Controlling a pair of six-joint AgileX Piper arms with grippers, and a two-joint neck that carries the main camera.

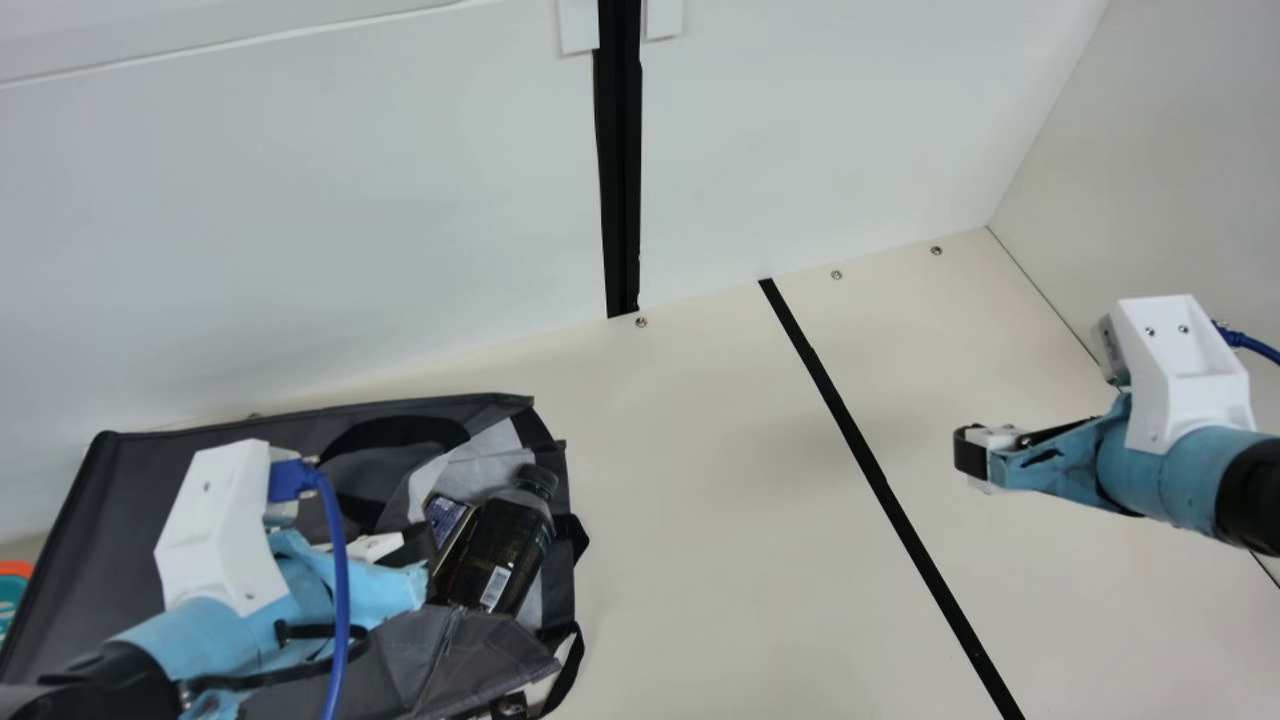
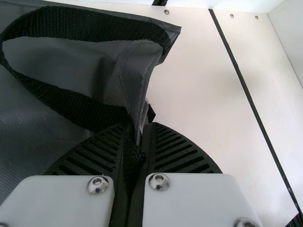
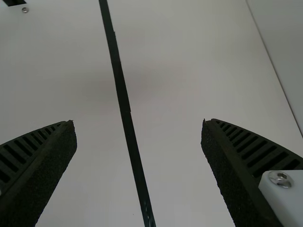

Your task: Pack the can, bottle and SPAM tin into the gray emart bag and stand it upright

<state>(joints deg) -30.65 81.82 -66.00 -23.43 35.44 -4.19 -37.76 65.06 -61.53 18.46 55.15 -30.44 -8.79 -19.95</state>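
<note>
Left gripper (image 1: 418,546) pinching gray bag (image 1: 120,500); bottle (image 1: 508,545), blue-labelled container (image 1: 446,518) inside.

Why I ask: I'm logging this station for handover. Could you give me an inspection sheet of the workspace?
Surface: cream table with a black strip across it.
Job's things: gray bag lying down; dark bottle in its mouth, against a blue-labelled item, can or tin unclear.
Clutter: orange-and-teal item at the main view's left edge, unidentified.
Grippers: left gripper, jaws closed on the bag's strap and edge; right gripper, jaws wide apart, nothing between.
Cables: blue cable on the left arm, another on the right.
Surroundings: pale walls; people, nothing seen.
</note>
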